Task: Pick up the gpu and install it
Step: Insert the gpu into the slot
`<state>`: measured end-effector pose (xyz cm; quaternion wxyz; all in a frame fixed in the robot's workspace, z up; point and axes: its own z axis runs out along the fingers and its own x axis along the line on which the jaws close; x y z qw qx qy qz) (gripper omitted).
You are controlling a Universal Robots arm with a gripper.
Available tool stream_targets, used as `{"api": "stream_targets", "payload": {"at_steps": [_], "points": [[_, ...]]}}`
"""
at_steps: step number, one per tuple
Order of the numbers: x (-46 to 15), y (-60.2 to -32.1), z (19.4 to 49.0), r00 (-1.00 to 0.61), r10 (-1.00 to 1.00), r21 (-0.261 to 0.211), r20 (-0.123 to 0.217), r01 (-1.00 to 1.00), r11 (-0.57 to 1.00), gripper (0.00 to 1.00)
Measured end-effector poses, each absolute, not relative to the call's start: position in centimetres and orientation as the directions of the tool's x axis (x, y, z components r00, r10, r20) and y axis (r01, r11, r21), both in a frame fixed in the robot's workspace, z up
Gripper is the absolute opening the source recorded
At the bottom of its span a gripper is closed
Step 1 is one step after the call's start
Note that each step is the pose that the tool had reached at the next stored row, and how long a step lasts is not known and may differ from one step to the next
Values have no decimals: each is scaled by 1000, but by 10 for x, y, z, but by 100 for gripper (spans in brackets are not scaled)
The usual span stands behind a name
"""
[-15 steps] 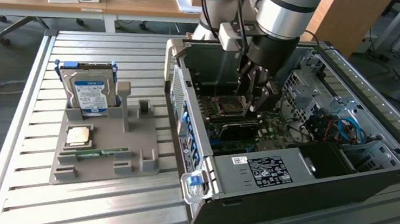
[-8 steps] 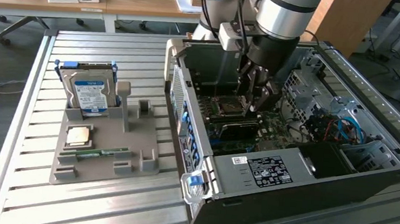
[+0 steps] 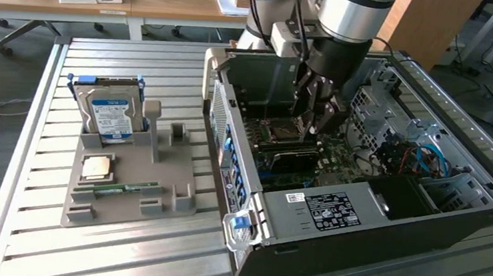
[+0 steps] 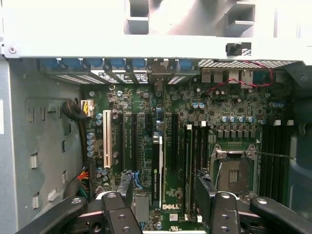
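gpu (image 4: 157, 165) stands edge-on in a motherboard (image 4: 146, 107) slot inside the open computer case (image 3: 380, 243); looks seated, so pick and insert seem done, full seating can't be confirmed; pincer (image 4: 169, 215) spread wide just above it, straddling the card, gripping nothing; neighbouring slots and the cpu socket (image 4: 234, 170) sit close by; outside on the desk (image 3: 111, 253), a tray (image 3: 136, 168) carries the hard drive (image 3: 110, 116) and memory stick (image 3: 121, 189).

The gpu (image 3: 294, 157) stands on edge inside the open computer case, a thin dark card seated in a motherboard slot. From the wrist view it (image 4: 157, 173) appears edge-on (a narrow black strip with a pale edge) among the expansion slots.
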<state>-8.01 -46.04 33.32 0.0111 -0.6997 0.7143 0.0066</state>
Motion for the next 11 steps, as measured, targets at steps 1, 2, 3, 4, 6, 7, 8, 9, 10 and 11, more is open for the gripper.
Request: {"api": "stream_targets", "payload": {"at_steps": [1,2,3,4,6,7,8,9,10,11], "points": [[-80,-460,335,-21,-999,-6,-25,-1000,21,64],[-80,-460,337,-20,-999,-6,-25,-1000,21,64],[-80,-460,339,-20,-999,-6,-25,-1000,21,64],[-80,-460,341,-20,-999,-6,-25,-1000,20,64],[-80,-460,345,-20,-999,-6,-25,-1000,20,64],[-80,-460,346,-20,-999,-6,-25,-1000,20,64],[-80,-460,348,-20,-999,-6,-25,-1000,20,64],[-80,-460,350,-20,-999,-6,-25,-1000,20,64],[-80,-460,350,-20,-999,-6,-25,-1000,20,64],[-80,-460,350,-20,-999,-6,-25,-1000,20,64]]}}
